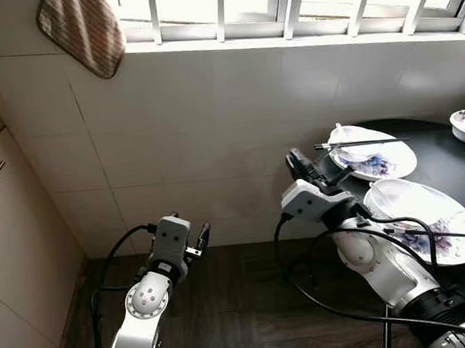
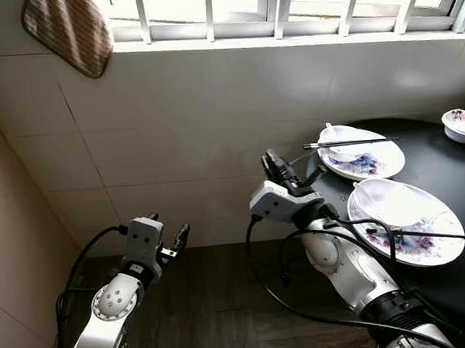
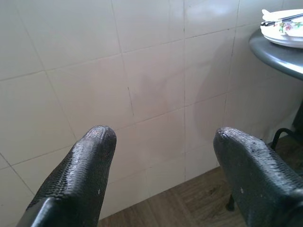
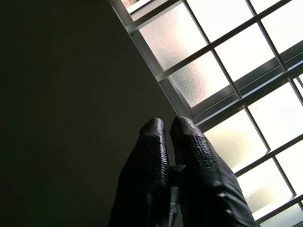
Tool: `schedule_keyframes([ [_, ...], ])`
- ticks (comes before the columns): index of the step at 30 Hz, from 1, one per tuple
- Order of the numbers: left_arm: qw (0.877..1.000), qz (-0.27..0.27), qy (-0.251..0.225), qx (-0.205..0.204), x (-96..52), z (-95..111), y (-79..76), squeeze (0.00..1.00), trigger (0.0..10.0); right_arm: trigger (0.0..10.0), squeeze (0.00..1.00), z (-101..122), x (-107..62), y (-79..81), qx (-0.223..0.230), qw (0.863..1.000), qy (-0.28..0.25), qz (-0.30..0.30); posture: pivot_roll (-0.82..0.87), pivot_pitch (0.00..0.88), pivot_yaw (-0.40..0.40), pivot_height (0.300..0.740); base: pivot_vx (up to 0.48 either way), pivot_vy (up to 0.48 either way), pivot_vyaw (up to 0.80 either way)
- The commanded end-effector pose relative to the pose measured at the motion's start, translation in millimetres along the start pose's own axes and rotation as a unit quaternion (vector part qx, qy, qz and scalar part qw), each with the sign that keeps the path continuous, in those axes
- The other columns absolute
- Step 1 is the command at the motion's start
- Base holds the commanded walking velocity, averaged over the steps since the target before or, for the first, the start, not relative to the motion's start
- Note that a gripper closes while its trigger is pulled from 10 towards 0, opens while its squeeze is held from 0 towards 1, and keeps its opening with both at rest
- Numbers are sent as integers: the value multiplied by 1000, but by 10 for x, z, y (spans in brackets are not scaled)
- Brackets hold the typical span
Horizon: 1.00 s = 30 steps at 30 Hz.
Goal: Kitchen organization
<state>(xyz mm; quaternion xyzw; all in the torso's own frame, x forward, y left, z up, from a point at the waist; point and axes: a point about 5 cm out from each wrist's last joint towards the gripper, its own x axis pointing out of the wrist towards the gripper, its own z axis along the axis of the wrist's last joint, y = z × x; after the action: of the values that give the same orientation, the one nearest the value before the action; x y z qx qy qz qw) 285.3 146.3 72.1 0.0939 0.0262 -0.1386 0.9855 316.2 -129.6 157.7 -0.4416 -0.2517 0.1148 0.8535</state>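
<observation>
While the left gripper (image 3: pixel 161 161) hangs open near the tiled wall (image 1: pixel 212 119), the right gripper (image 4: pixel 165 137), pinched shut on nothing, rises beside the black table (image 1: pixel 457 164). A careless swing could clip the chopsticks (image 1: pixel 359 142) resting across the far plate (image 1: pixel 374 159) and tip them off.

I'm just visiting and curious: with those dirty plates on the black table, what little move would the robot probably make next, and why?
Probably it opens the right gripper and tips it down toward the nearer plate. Its fingers are pressed together and point up at the window, beside the black table, so they cannot take anything yet. The left gripper is open, low by the tiled wall.
</observation>
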Motion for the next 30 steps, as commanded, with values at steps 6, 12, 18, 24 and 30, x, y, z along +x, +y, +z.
schedule_keyframes([
  [6,1000,21,-14,1,-24,17,53,0,10000,10000,0,115,37,26,6,1000,-21,8,32,0,-68,740,0,0,233],
  [12,998,52,-19,21,-40,84,124,0,10000,10000,0,132,44,76,18,1000,-15,15,41,0,-67,740,0,47,800],
  [18,991,107,-45,60,-93,228,227,0,10000,10000,8,107,52,70,55,998,5,5,45,0,-65,740,0,344,800],
  [24,978,149,-71,130,-62,456,307,0,10000,10000,63,72,74,45,103,994,30,-11,51,0,-64,740,0,0,800],
  [30,958,172,-130,190,-21,762,340,0,10000,10000,110,81,139,-58,134,989,39,-51,55,0,-60,740,0,0,800],
])
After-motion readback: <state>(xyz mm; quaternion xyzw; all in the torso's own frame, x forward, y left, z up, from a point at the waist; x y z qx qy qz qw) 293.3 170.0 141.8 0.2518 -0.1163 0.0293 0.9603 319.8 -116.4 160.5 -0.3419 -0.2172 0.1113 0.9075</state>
